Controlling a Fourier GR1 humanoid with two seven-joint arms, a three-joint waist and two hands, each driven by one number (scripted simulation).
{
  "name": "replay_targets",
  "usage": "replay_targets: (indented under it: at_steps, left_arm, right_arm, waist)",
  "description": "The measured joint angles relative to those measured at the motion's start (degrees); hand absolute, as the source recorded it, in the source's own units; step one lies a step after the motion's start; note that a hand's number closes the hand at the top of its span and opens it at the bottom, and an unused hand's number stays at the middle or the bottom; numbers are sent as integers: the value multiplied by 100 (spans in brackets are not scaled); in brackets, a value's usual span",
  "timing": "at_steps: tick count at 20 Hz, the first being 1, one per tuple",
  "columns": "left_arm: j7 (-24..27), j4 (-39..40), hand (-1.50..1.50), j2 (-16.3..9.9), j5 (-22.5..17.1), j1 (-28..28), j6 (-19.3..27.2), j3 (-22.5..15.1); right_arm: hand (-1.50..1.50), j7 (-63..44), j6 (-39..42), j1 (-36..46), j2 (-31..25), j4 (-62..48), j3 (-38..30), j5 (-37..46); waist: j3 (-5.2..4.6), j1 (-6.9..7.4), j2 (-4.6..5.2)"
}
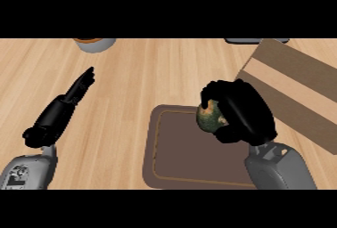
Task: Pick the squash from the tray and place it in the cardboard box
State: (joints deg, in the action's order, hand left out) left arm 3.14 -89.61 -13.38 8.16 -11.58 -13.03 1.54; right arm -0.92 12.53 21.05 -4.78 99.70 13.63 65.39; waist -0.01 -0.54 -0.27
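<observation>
I see my right hand [242, 113] with fingers [214, 89] curled round the green-and-tan squash [209, 116], over the brown tray's [172, 153] right part. Cardboard box [296, 84] lies just right of it. Left hand [79, 87] rests at left over the tabletop [145, 71], fingers straight, holding nothing.

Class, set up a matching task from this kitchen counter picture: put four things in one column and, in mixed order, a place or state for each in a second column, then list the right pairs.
Things:
1. squash
2. tray
3. cardboard box
4. left hand

Places or states:
A. brown, flat on the counter, lower middle
B. open, fingers straight
C. held in the curled right hand
D. at the right edge

Pairs: 1-C, 2-A, 3-D, 4-B
</observation>
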Motion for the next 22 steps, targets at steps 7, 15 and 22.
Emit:
replay_targets:
  at_steps: [7,15,22]
  left_arm:
    - [-46,-14,0,-52,-64,-85,-94,72]
    - [94,69,0,-30,-3,-87,-120,89]
    - [-3,-33,0,36,28,-98,-133,24]
  right_arm:
    - [150,-853,32,692,6,48,-1524,-502]
    - [150,-752,-107,1542,-887,-1228,-2868,-971]
    - [150,-225,394,1948,-1973,-2949,-3115,-899]
  waist:
    - [1,39,22]
    - [1,91,41]
    - [2,150,65]
